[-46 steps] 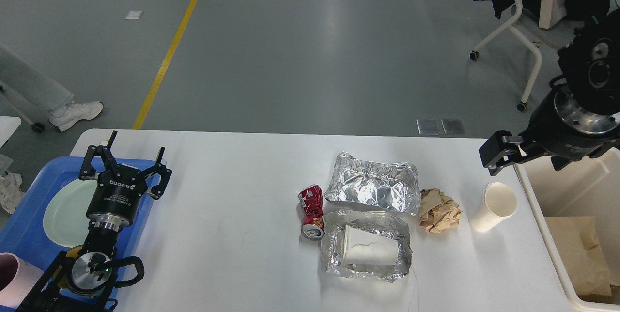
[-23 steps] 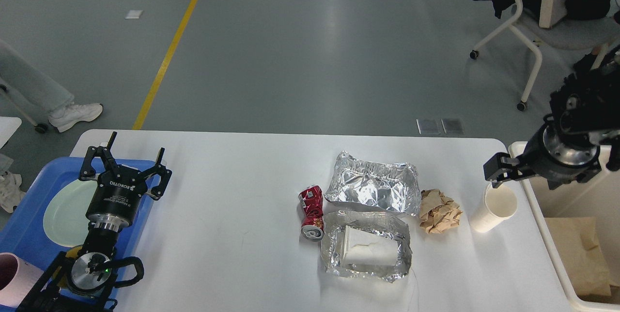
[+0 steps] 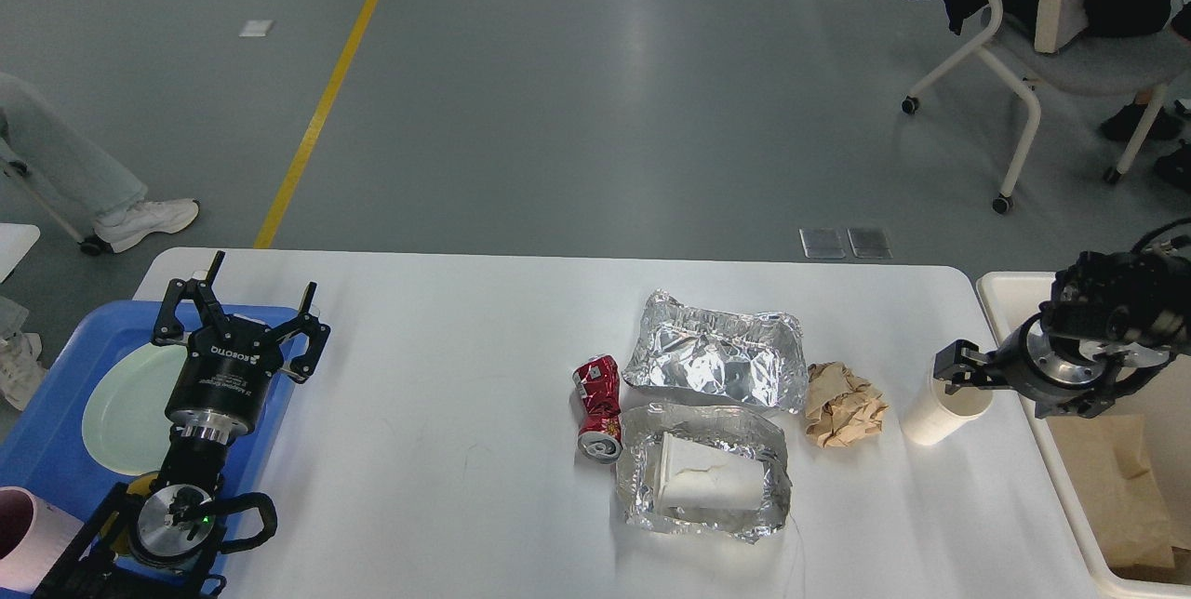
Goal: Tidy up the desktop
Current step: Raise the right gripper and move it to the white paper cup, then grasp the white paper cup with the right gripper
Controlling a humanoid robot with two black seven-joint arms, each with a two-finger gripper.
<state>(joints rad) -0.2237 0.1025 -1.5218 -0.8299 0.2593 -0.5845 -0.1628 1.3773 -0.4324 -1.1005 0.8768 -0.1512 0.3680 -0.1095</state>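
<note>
The right gripper (image 3: 958,371) has dropped from above the table edge down to the paper cup (image 3: 942,404), and now sits at its rim. Its fingers have not yet closed on the cup; they show end-on and dark. The left gripper (image 3: 237,320) hangs spread open over the blue tray (image 3: 56,413), unmoved. The desktop (image 3: 447,394) fills the middle of the view, littered with a can (image 3: 598,404), two foil trays (image 3: 716,362) and a paper wad (image 3: 842,404). The step looks like clearing the cup. Next it needs a firm pinch, then a lift over into the bin (image 3: 1098,525) just beside.
</note>
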